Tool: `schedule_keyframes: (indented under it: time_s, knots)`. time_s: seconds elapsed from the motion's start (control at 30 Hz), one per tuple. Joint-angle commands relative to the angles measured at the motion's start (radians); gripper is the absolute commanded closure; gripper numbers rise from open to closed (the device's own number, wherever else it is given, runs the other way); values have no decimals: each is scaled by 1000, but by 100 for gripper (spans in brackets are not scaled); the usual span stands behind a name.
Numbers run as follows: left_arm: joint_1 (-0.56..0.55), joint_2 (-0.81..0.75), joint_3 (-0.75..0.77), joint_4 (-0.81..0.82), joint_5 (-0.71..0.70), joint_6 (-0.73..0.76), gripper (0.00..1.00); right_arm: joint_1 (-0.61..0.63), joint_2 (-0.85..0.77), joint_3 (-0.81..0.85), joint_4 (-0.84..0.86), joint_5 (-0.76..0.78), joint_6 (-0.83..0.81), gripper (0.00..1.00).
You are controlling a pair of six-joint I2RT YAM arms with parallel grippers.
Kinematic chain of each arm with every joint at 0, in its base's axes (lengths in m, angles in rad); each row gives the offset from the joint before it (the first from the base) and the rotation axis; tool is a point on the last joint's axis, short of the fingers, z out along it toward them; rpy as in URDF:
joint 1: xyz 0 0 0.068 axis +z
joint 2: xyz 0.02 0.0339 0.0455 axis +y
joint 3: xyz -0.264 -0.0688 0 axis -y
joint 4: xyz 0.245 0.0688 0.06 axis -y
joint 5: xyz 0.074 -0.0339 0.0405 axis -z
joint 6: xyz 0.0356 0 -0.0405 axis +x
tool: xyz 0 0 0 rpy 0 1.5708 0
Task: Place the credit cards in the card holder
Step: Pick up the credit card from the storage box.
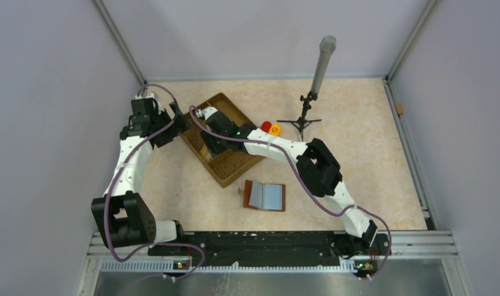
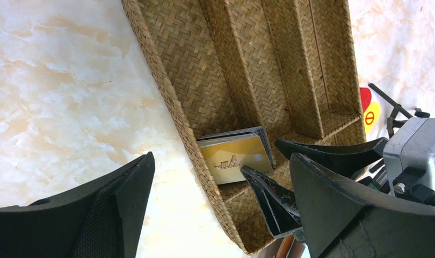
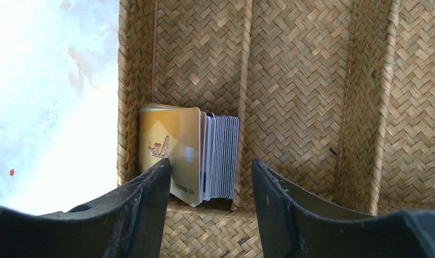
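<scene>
Marbled tabletop (image 1: 358, 123) is topped by a wicker tray (image 3: 306, 80); inside it, credit cards (image 3: 188, 156) are straddled, unclamped, by the right pincer (image 3: 211, 167), jaws spread.

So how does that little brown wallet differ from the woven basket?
The wallet is small, smooth and reddish-brown; the basket is much larger, woven and tan. The wallet lies open and flat; the basket has walled compartments, one holding the stack of cards. Both rest on the table.
</scene>
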Motion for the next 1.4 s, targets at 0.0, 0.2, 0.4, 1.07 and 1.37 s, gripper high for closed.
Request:
schedule_keyframes:
  time_s: [0.0,0.2,0.4,1.07,1.37]
  knots:
    - [6,-16,10,9,25,22,1,4,-58,36,-21,48,-23,46]
    - [9,-10,12,8,36,24,1,4,-83,30,-12,43,-22,46]
    - [9,-8,12,7,45,24,1,4,-104,22,1,41,-25,48]
    - [9,3,9,6,73,23,1,3,-69,17,38,-50,-25,50]
    - [9,3,10,4,78,24,1,4,2,64,1,-18,-34,47]
